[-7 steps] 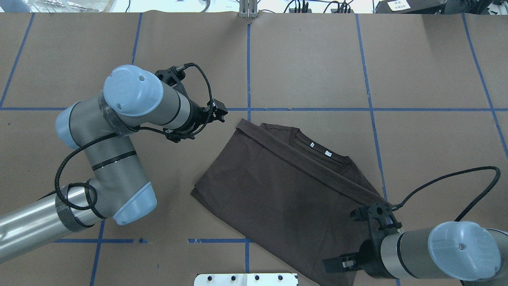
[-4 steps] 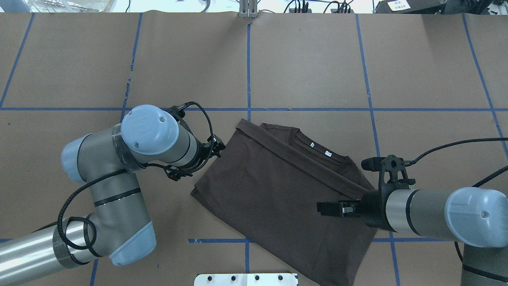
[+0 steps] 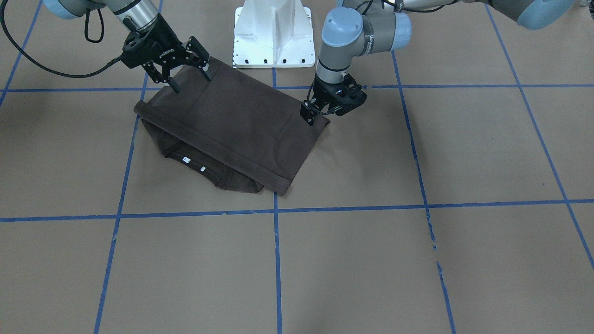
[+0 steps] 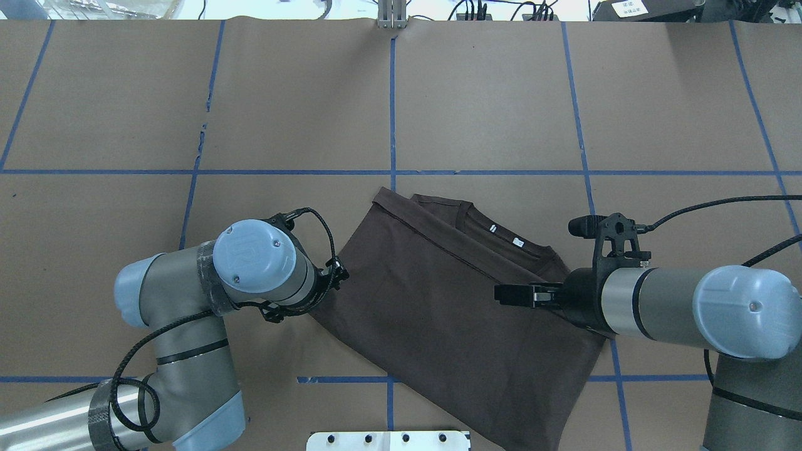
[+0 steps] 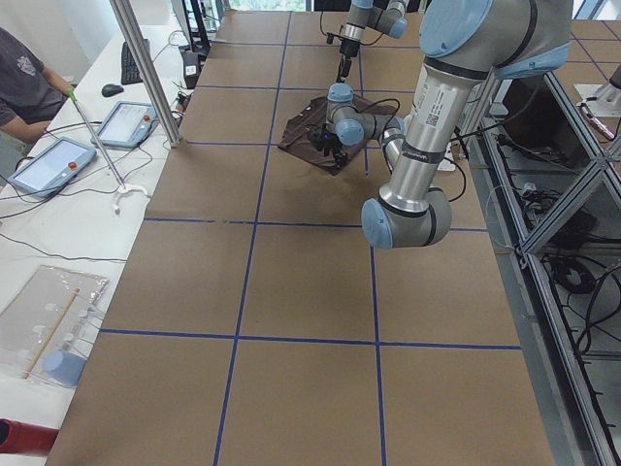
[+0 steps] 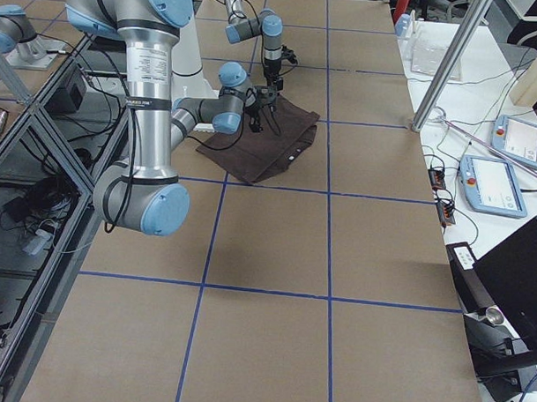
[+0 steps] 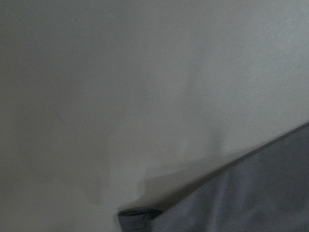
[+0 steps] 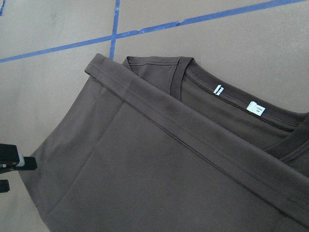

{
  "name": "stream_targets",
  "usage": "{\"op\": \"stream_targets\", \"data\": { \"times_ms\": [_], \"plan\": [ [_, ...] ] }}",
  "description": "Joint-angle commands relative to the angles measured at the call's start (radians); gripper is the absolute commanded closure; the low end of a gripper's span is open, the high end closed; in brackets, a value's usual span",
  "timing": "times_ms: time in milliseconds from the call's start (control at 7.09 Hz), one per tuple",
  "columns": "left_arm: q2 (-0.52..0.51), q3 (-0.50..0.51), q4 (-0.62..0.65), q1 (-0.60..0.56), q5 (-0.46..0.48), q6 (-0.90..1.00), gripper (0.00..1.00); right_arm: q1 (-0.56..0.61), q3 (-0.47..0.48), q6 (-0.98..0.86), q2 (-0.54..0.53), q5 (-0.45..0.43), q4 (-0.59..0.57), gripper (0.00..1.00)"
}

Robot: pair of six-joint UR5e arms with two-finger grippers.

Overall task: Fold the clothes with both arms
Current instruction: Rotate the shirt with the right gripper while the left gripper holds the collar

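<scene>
Right pincer [image 3: 192, 82] gapes above T-shirt [image 3: 241, 125]; left pincer [image 3: 311, 116] perhaps touching it.

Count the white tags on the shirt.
2. A small tag sits on the inner collar band; a larger tag lies beside it on the same band. The fold could hide others.

Overhead and front cameras look down from opposite bench [image 4: 125, 94] sides; both share the shirt [image 4: 438, 313]; wrist cameras sit close.
</scene>
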Motion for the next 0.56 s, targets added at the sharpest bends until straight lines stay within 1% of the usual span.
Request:
{"op": "stream_targets", "data": {
  "times_ms": [0, 141, 282, 423],
  "plan": [
    [-0.004, 0.018, -0.004, 0.004, 0.000, -0.002, 0.55, 0.005, -0.002, 0.000, -0.003, 0.001, 0.000, 0.00],
    [-0.004, 0.022, -0.016, 0.004, 0.000, 0.000, 0.80, 0.005, -0.002, 0.001, -0.003, 0.001, 0.000, 0.00],
    [-0.004, 0.022, -0.020, 0.003, 0.000, 0.002, 1.00, 0.005, 0.000, 0.001, -0.001, 0.001, 0.000, 0.00],
    [-0.005, 0.010, -0.018, -0.005, 0.001, 0.011, 1.00, 0.008, 0.000, 0.000, -0.001, 0.001, 0.000, 0.00]
  ]
}}
